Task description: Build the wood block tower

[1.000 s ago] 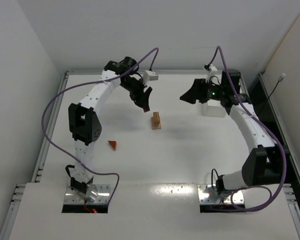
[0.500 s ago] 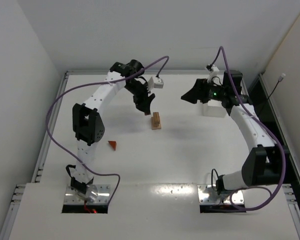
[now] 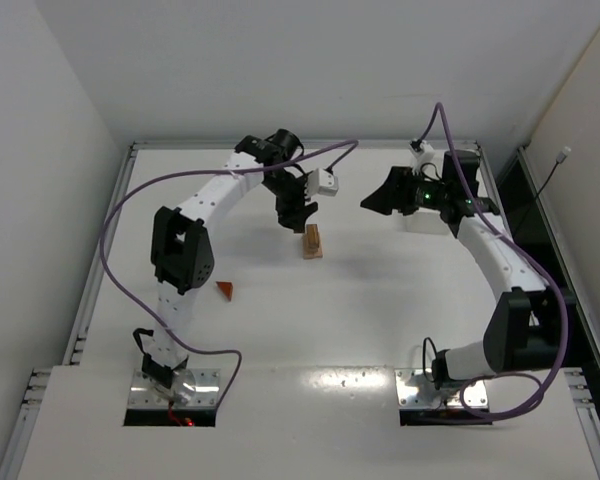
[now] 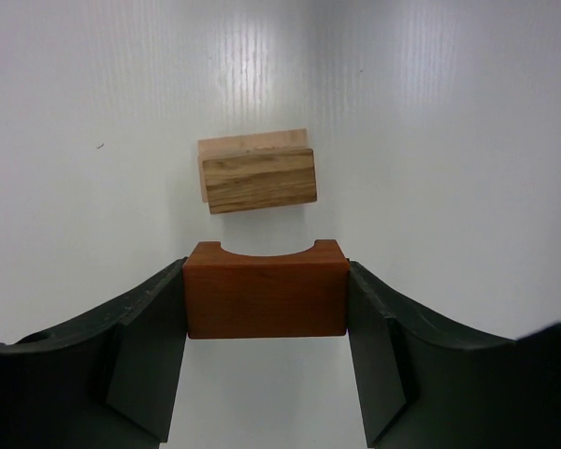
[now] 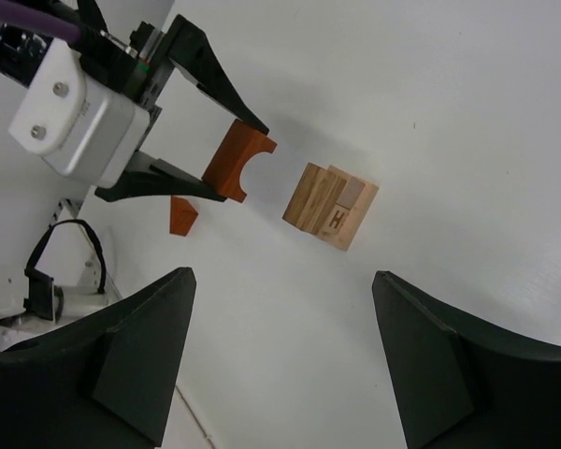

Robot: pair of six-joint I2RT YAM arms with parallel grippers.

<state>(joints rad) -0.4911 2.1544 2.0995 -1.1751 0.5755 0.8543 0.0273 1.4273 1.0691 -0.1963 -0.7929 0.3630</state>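
Left pincer (image 4: 266, 281) grips the reddish arch block (image 4: 265, 304) near the pale block stack (image 4: 258, 174) (right pincer (image 5: 282, 281) gapes, empty).

Under me spreads a flat white table (image 3: 360, 310). Near its middle sits a small stack of pale tan wooden blocks (image 3: 312, 241), bars pressed together. Well apart, toward my left, lies a reddish-brown wooden wedge (image 3: 225, 289). A white rectangular plastic tray (image 3: 421, 219) rests at the far right
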